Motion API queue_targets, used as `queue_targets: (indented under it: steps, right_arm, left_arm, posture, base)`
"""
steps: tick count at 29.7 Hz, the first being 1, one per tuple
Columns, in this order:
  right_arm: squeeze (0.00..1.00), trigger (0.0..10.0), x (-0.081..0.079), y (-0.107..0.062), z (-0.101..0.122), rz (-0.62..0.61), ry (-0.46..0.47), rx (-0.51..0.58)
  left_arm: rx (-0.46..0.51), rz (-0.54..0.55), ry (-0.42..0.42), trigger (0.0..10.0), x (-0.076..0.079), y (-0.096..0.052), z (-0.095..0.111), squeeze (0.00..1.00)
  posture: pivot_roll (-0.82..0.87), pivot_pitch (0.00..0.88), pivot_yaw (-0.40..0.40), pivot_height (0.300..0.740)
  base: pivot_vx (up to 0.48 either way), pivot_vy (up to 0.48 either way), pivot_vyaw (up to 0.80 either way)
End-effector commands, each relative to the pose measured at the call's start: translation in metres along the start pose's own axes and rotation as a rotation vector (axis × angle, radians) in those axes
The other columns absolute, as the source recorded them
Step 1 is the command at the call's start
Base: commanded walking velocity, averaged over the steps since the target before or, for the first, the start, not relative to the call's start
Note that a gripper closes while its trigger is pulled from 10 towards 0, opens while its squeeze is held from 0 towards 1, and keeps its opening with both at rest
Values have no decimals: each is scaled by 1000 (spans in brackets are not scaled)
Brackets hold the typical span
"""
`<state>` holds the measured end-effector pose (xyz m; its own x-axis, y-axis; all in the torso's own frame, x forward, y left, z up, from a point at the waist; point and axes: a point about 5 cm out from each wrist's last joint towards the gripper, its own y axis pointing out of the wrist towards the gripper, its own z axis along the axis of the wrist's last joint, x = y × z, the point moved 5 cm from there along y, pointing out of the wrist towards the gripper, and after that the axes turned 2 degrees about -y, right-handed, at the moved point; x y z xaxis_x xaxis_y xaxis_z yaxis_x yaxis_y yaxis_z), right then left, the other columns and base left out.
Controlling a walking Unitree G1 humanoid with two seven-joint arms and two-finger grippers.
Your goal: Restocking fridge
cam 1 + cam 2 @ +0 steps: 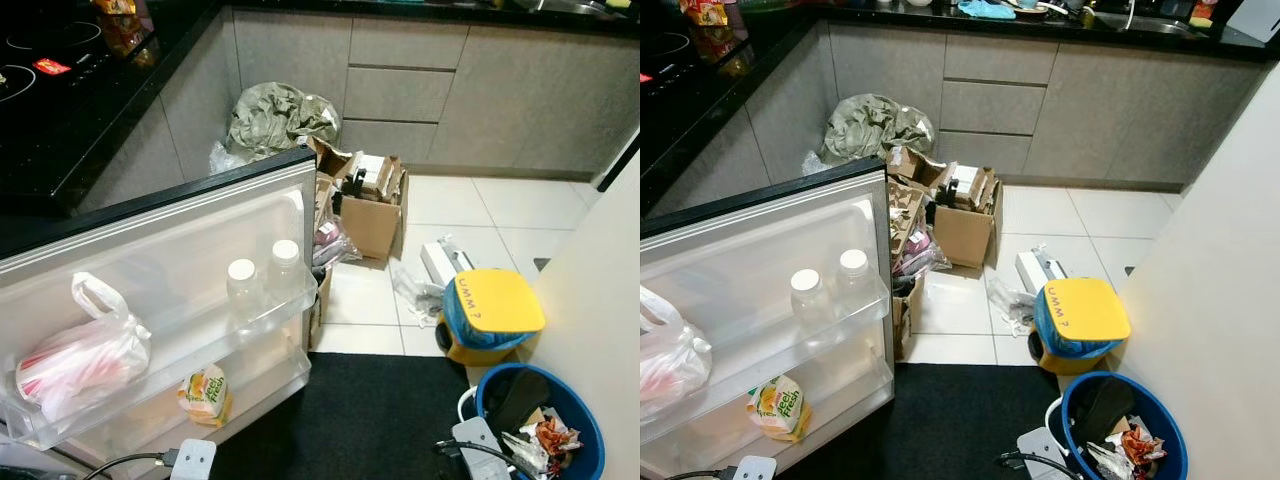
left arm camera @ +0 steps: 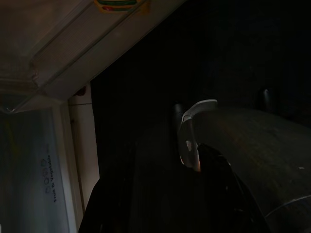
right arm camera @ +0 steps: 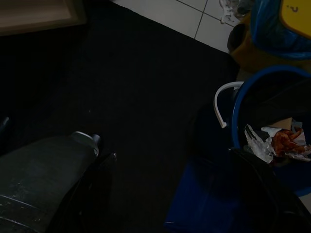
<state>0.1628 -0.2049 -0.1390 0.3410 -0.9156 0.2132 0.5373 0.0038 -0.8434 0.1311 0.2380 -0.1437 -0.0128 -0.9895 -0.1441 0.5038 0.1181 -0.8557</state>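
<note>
From the head views, the fridge door (image 1: 150,290) stands open on the left, its shelves holding two white-capped jars (image 1: 262,285), a plastic bag (image 1: 75,365) with something red and white, and a yellow-green packet (image 1: 205,395) on the lower shelf. Beyond it sit an open cardboard box (image 1: 370,215), a yellow-lidded container (image 1: 490,312) and a blue bin (image 1: 545,420) on a black mat (image 1: 350,420). The dark worktop (image 1: 70,110) lies upper left.

In the left wrist view, the left pincer (image 2: 214,174) hangs over the mat beside the door's lower edge; what may be my own dark grey base lies beyond it, though I cannot tell its grip.

In the right wrist view, the right pincer (image 3: 97,194) hangs near the blue bin, too dark to judge.
</note>
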Motion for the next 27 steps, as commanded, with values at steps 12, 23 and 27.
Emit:
queue_targets:
  steps: [12,23,27]
  right_arm:
    - [0,10000,-2,-1,-3,-1,9,-6]
    - [0,10000,-2,0,-3,-1,12,-8]
    - [0,10000,-2,-1,-3,-1,11,-9]
  left_arm:
    - [-12,-10,18,10000,1,-1,-3,0]
    - [-12,-10,19,10000,1,0,-2,0]
    - [-13,-10,20,10000,1,0,-2,0]
  posture:
    - [-25,0,-62,740]
    - [-24,0,-61,740]
    - [-24,0,-61,740]
  base:
    - [0,-375,0]
    - [0,-393,0]
    - [0,-74,0]
